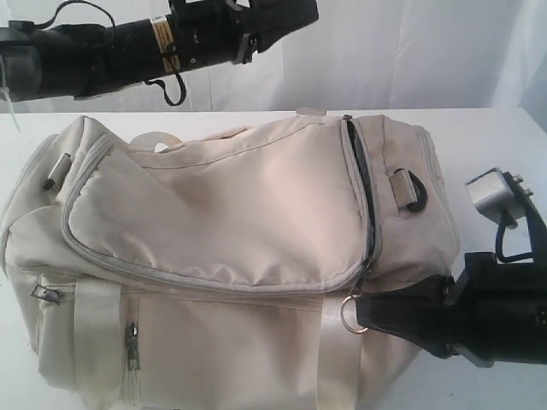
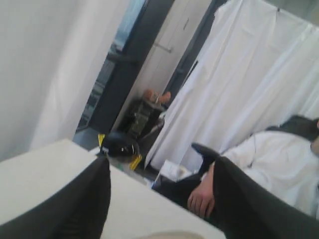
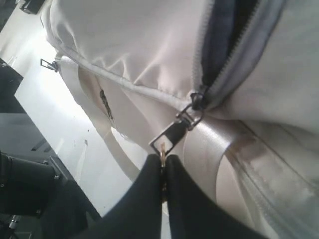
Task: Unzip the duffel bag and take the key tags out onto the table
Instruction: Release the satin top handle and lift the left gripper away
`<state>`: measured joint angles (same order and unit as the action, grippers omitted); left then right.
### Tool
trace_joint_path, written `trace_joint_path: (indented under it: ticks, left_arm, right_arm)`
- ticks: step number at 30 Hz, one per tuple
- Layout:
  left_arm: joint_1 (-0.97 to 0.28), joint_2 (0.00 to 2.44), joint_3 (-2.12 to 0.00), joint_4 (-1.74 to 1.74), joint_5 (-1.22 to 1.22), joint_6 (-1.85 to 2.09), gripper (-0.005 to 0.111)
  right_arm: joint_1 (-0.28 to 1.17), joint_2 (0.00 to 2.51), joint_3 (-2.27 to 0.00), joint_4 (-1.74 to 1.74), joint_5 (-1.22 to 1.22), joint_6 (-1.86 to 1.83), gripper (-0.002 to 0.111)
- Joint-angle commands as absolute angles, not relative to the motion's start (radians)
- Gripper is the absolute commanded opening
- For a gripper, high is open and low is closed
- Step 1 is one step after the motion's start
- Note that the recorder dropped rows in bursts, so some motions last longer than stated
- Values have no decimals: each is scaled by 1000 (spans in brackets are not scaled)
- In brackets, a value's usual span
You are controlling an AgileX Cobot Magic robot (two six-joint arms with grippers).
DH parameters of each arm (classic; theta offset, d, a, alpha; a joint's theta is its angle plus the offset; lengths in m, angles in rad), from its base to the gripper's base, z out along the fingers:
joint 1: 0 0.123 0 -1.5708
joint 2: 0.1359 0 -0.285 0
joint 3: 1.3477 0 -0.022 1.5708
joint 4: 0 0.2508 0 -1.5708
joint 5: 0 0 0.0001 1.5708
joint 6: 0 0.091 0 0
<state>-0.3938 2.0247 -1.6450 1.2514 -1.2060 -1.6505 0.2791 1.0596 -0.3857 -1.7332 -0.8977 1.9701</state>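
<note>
For unzipping, the zipper pull of the bag is clamped by the right gripper. The left gripper is held open and empty. Next, the pull must be drawn along the closed front seam.

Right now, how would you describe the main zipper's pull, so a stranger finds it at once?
Find the large cream fabric duffel bag on the white table. Follow its grey curved zipper to where the open stretch ends. The metal pull tab there, unlike the pocket pulls, is pinched between black jaws.
</note>
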Motion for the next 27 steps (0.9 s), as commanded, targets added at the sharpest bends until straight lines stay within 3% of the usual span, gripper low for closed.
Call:
trace_joint_path:
  ticks: [1,5,18,27]
  left_arm:
    - [-390,1972,-1645,1518,-1221,-1744,64]
    - [-390,1925,-1645,1744,-1221,-1894,63]
    - [-390,1701,-1431,1744,-1221,-1907,59]
    - [-431,1387,-899,1723,-1221,-1795,59]
  right_arm:
    - [279,1059,-382,-1744,-911,1956,0]
    - [279,1059,-382,-1744,-875,1956,0]
    - [279,1059,-382,-1744,-869,1956,0]
    - [279,1059,-382,-1744,-881,1932,0]
